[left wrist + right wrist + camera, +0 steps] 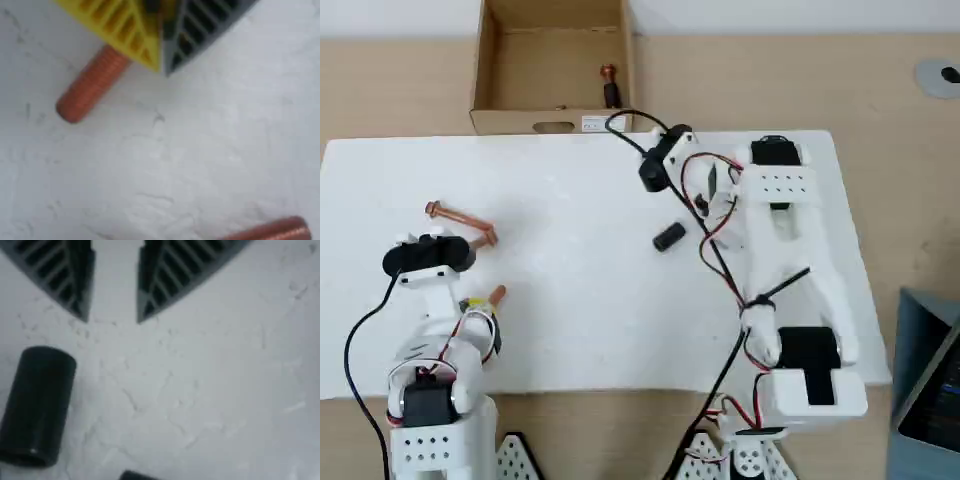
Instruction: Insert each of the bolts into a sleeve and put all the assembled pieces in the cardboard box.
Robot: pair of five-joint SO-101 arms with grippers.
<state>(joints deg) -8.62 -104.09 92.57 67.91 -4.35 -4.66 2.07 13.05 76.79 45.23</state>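
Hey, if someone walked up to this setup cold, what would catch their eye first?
The copper bolt lying by the left gripper, its yellow and black jaws shut, over the white mat. Then the cardboard box at the table's far edge, holding one assembled piece against a side wall. The right gripper hangs with jaws open beside a lying black sleeve.

Three loose bolts [445, 211], one loose sleeve [669, 237], one assembled piece [609, 84] and one cardboard box [478, 70].

Copper bolt [92, 82], blk sleeve [37, 405], wht mat [580, 330]
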